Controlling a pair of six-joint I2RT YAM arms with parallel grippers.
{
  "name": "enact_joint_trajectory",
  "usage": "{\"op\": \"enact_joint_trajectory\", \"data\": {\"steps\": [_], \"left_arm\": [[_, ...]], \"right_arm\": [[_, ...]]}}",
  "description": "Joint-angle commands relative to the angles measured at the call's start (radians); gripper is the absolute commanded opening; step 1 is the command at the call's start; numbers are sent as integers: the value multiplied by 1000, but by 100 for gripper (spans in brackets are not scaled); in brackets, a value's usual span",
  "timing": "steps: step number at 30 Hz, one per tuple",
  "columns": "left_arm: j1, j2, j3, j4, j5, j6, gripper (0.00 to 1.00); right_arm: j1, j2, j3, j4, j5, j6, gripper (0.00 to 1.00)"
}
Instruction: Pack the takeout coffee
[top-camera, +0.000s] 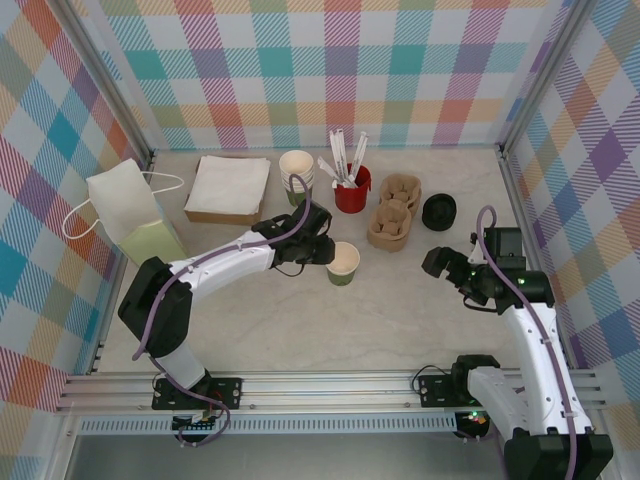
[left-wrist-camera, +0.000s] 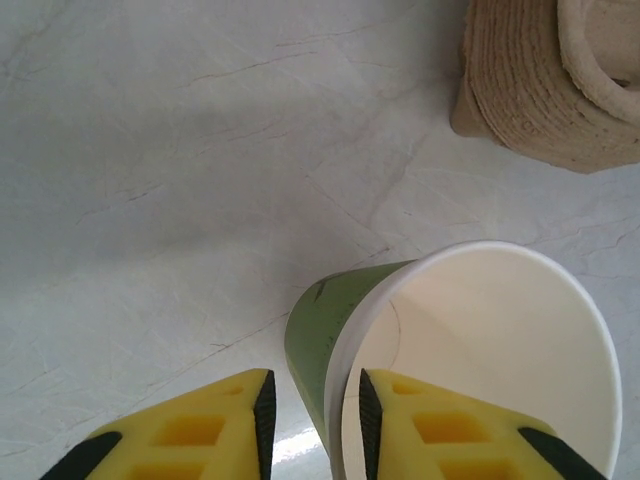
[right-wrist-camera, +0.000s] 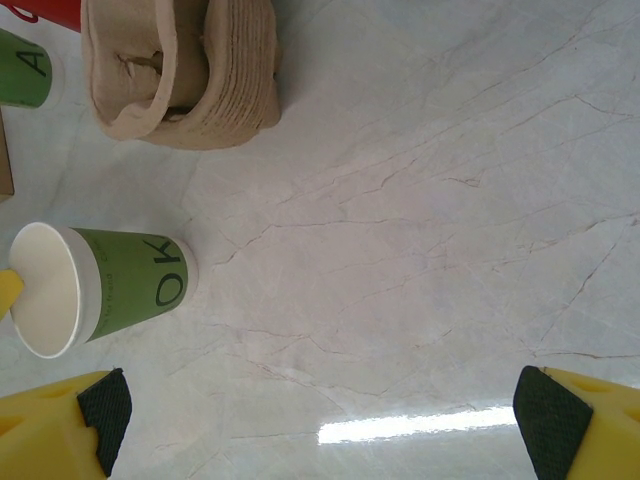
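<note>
The left gripper (left-wrist-camera: 312, 420) was opening astride the wall of a lidless olive-green paper cup (left-wrist-camera: 320, 330) mid-worktop (top-camera: 400, 320). A round black plastic lid (top-camera: 438, 212) lay well apart. The right gripper (right-wrist-camera: 325, 420) gaped wide.

Pale marbled table (top-camera: 420, 320), and along the far side there's a white bag (top-camera: 125, 205) at the left with a flat stack of white paper (top-camera: 230, 187) next to it. Then come a cup stack (top-camera: 296, 172), a red cup (top-camera: 352, 193) of white sticks, a pile of pulp carriers (top-camera: 392, 212) and a black lid (top-camera: 439, 211) out to the right. Nearer in, mid-table, a green cup (top-camera: 343, 263) stands upright and lidless, cream inside, near the carriers and well apart from the lid.
</note>
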Motion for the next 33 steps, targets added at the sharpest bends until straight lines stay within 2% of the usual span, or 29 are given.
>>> {"op": "enact_joint_trajectory", "data": {"steps": [1,9,14,19,26,29,33], "left_arm": [[-19,-50,21,-14,3,-3,36],[-18,-125,21,-6,-12,-17,61],[-18,-195,7,1,-55,-17,74],[-19,-290,-42,29,-123,-6,85],[-18,-419,-136,90,-201,31,94],[-18,-469,-173,107,-227,43,95],[-17,-521,-208,112,-252,65,96]], "right_arm": [[-3,9,30,-3,4,-11,100],[-3,91,88,-55,16,-39,100],[-2,152,133,-76,78,-83,100],[-2,212,173,-40,172,-150,95],[-2,326,232,67,283,-213,91],[-2,386,257,119,326,-217,91],[-2,486,298,185,358,-241,86]]}}
